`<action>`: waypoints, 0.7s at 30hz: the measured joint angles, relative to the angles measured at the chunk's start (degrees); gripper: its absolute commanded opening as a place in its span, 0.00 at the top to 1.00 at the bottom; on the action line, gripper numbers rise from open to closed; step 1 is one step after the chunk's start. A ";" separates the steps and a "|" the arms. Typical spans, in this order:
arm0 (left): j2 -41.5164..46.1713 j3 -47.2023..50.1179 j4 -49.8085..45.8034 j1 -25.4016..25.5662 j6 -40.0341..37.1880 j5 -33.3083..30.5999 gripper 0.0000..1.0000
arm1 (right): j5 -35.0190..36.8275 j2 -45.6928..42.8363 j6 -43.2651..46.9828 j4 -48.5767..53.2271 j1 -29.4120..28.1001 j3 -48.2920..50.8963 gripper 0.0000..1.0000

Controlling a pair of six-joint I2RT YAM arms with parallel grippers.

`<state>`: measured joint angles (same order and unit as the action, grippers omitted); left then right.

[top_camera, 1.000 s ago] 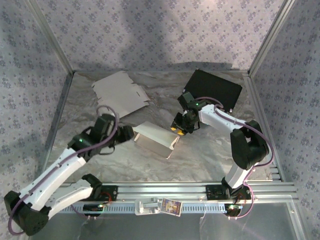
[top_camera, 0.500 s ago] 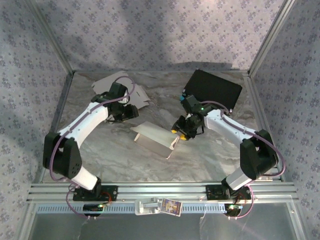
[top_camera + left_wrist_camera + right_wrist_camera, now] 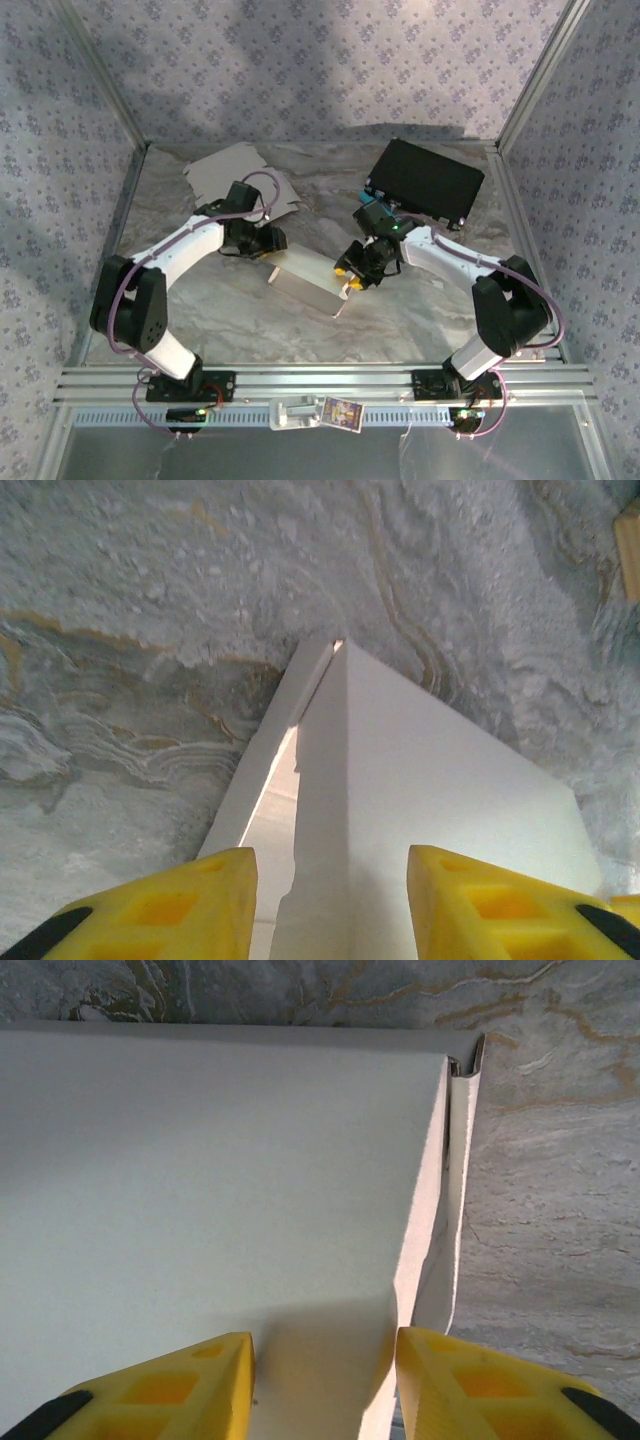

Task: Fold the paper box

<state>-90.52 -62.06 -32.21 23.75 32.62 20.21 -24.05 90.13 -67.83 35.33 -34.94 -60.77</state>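
Observation:
The paper box [image 3: 310,280], white and partly folded, lies in the middle of the marbled table. My left gripper [image 3: 272,243] is at its left end. In the left wrist view that gripper [image 3: 332,910] is open, its yellow fingertips [image 3: 170,905] straddling a raised fold of the box [image 3: 440,780] with gaps on both sides. My right gripper [image 3: 352,272] is at the box's right end. In the right wrist view it [image 3: 325,1390] is open over the box's broad top panel [image 3: 200,1180]. Its right fingertip [image 3: 470,1385] sits right at the side flap's edge.
A flat white cardboard blank [image 3: 225,175] lies at the back left, behind the left arm. A black case [image 3: 425,180] sits at the back right. Metal frame posts and patterned walls close in the sides. An aluminium rail [image 3: 320,380] runs along the near edge.
The left arm swung from the near left round the back and came down to the box's left end. The right gripper stayed at the right end, shifting slightly lower.

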 measured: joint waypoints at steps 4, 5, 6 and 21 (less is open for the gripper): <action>0.02 1.03 1.22 0.42 0.74 0.04 0.65 | 0.02 0.31 -0.33 -0.26 0.02 0.00 0.62; 0.02 1.09 1.51 0.44 0.98 0.02 0.66 | 0.02 0.33 -0.35 -0.35 0.02 0.00 0.63; 0.02 1.14 1.79 0.52 1.11 0.00 0.67 | 0.02 0.33 -0.35 -0.46 0.02 0.00 0.64; 0.90 3.39 3.78 1.70 2.01 -0.26 0.79 | 0.55 1.16 -0.28 -0.66 0.85 0.22 0.74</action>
<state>-89.62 -58.67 -28.42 25.45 34.63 19.94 -23.51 91.29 -68.12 34.68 -34.09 -60.55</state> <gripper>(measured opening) 0.228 0.270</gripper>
